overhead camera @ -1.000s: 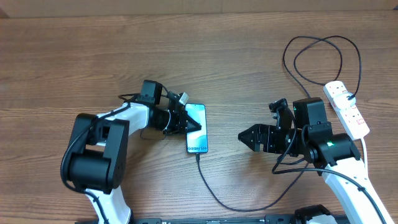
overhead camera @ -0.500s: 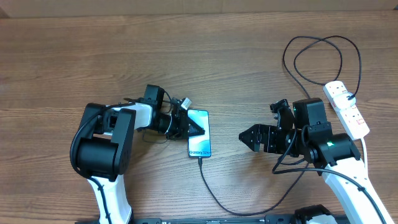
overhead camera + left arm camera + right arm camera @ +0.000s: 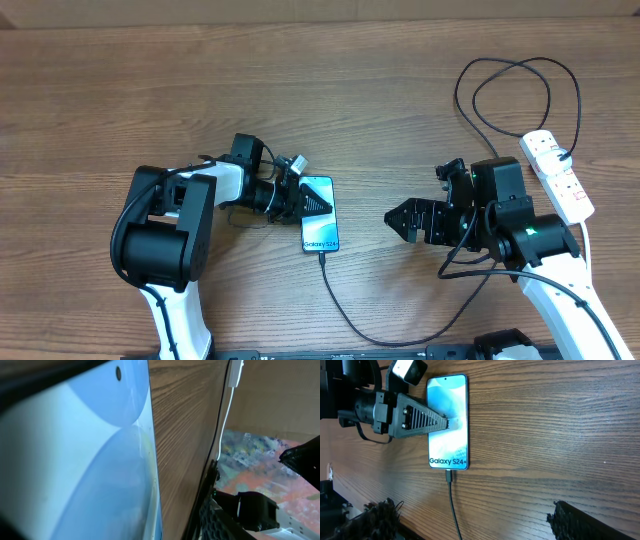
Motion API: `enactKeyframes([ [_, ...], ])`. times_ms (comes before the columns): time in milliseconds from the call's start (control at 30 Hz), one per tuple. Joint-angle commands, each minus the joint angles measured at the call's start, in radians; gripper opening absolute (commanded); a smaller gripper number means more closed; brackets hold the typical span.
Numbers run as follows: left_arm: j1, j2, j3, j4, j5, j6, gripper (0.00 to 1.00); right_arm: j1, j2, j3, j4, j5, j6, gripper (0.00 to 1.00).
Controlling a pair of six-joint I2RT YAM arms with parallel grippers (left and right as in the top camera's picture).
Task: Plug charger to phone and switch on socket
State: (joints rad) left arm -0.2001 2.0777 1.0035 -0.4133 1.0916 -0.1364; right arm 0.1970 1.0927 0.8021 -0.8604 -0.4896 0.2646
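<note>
Overhead has the phone (image 3: pixel 320 232) lying mid-table with the charger (image 3: pixel 449 476) plugged into its bottom edge. The left gripper (image 3: pixel 318 204) lies across its upper screen, one finger hiding the other, but they are apart, not pinching. Right gripper (image 3: pixel 398 220) stands well clear, fingers (image 3: pixel 580 520) spread wide and cut off by the wrist frame. The socket (image 3: pixel 557 175) sits far right, its switches too small to read.
</note>
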Motion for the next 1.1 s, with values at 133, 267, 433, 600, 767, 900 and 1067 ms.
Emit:
enactKeyframes([
  [133,0.018,0.048,-0.024,-0.022,-0.356,-0.109,0.44,-0.004,-0.013,0.024,0.006,0.011,-0.004,0.98],
  [267,0.017,0.048,-0.024,-0.027,-0.451,-0.219,0.47,-0.004,-0.013,0.024,0.006,0.011,-0.004,0.98],
  [433,0.008,0.048,-0.023,-0.022,-0.505,-0.272,0.52,-0.004,-0.013,0.024,0.006,0.011,-0.004,0.99],
  [600,0.008,0.048,-0.017,-0.030,-0.527,-0.268,0.56,-0.004,-0.013,0.024,0.010,0.011,-0.004,1.00],
  [767,0.008,0.048,-0.017,-0.028,-0.584,-0.249,0.59,-0.004,-0.013,0.024,0.013,0.011,-0.004,1.00],
  [900,0.004,0.048,-0.017,-0.028,-0.619,-0.225,0.60,-0.004,-0.013,0.024,0.013,0.011,-0.004,1.00],
  [1067,0.003,0.048,-0.017,-0.034,-0.678,-0.200,0.60,-0.004,-0.013,0.024,0.013,0.011,-0.004,1.00],
])
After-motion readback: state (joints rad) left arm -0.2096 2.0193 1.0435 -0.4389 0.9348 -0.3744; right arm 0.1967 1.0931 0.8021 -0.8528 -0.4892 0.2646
